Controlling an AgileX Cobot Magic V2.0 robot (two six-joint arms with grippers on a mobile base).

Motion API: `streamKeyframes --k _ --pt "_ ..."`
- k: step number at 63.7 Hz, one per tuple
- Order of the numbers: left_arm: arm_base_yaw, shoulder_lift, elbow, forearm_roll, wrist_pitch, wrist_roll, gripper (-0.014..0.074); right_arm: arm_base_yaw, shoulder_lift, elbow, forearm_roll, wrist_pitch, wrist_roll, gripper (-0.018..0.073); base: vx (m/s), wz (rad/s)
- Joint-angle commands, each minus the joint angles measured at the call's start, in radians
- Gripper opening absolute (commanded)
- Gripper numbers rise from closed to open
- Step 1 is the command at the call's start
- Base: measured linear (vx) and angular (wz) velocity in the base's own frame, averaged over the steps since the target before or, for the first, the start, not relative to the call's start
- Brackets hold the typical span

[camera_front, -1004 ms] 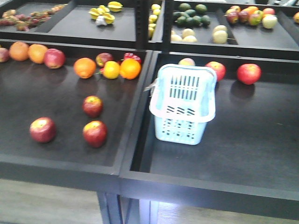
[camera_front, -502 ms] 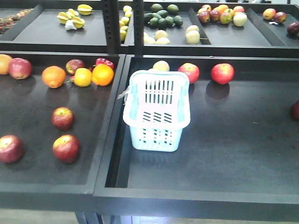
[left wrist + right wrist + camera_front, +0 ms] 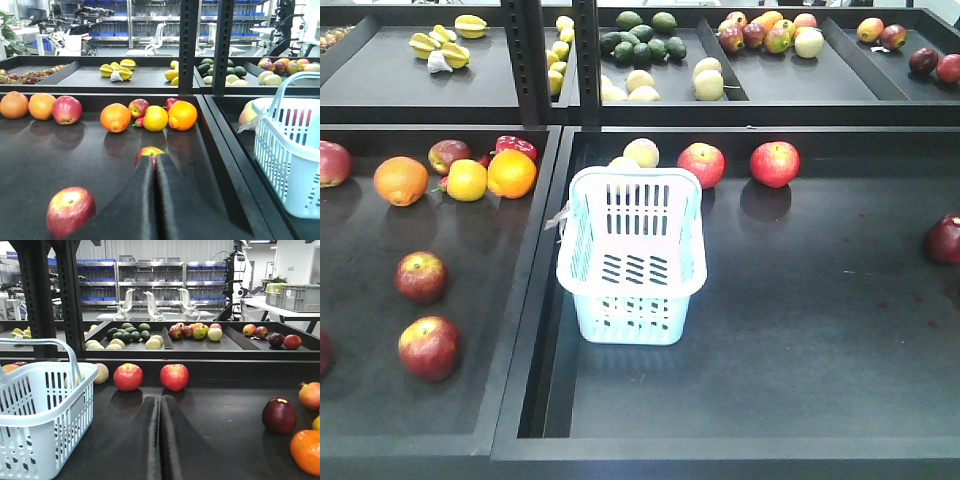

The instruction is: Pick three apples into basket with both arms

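The left pincer [image 3: 153, 161] and right pincer [image 3: 160, 399] were closed, empty; the firm, slick, roll-prone apples [image 3: 429, 347] probably needed gripping across their middles.

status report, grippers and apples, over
Left gripper, right gripper shut, empty. Pale blue slotted plastic basket empty. Round red apples untouched. Black tray divider between them.

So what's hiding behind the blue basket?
A pale yellow fruit sits behind the basket, showing almost whole. A second yellow fruit only peeks over the rim; its lower part is covered. Anything lower behind the basket wall can't be seen.
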Motion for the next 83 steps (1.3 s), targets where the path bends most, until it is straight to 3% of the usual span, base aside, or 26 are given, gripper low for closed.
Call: streamKeyframes --k 1,83 --pt "-0.002 -0.004 0.024 0.001 -0.073 -0.001 -0.0007 -0.005 -0.011 0.015 -0.006 -0.069 -0.002 -0.0004 0.07 -0.04" --pt "-0.002 -0.004 0.024 0.001 -0.073 -0.001 -0.0007 -0.005 -0.011 0.015 -0.006 -0.07 -0.002 -0.0004 0.05 -0.01"
